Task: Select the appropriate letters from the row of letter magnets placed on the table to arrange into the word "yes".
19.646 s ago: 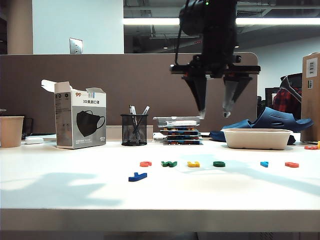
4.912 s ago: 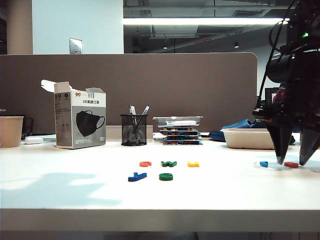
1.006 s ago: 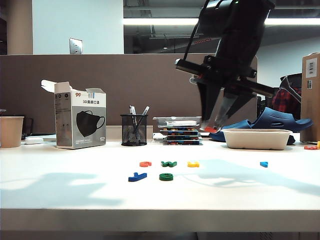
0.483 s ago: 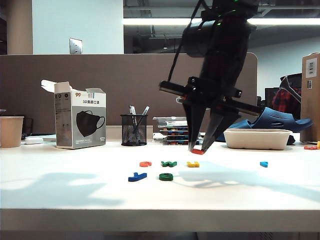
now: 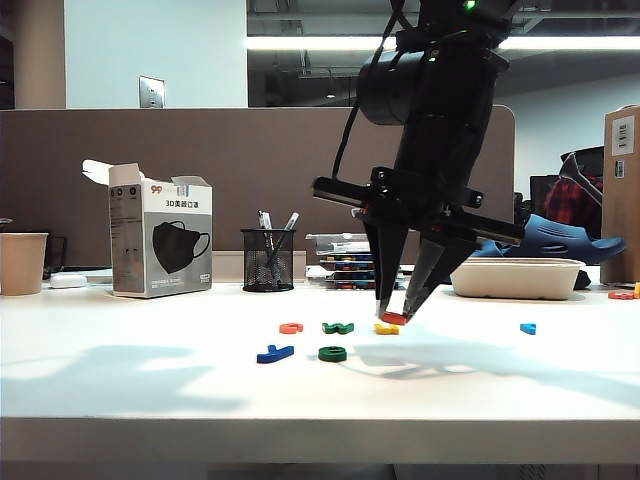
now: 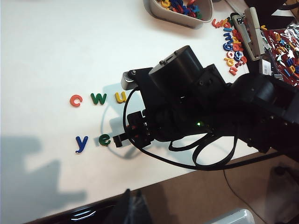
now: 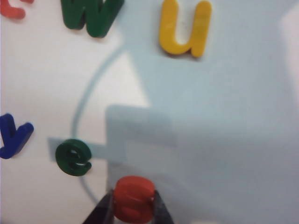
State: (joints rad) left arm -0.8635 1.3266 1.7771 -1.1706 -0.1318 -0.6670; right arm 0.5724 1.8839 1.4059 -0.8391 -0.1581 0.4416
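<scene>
the tabletop (image 5: 120, 390) is smooth and white with a thick pale front edge. on it lie small flat glossy plastic letters: a dark blue y (image 7: 13, 135), and just beside it a dark green rounded e (image 7: 73, 157). farther back sit a green w (image 7: 91, 15), a yellow u (image 7: 184, 29) and a red-orange c (image 6: 75, 100); a light blue letter (image 5: 528, 328) lies well apart to the right. the right pincer (image 5: 398, 313) hangs tips-down just above the tabletop, clenched on a red-orange s (image 7: 134, 198), chunky and rounded, pinched between both dark fingers (image 7: 103, 211) near the e. the left pincer is out of sight; its wrist camera looks down on the black right arm (image 6: 196, 112).
</scene>
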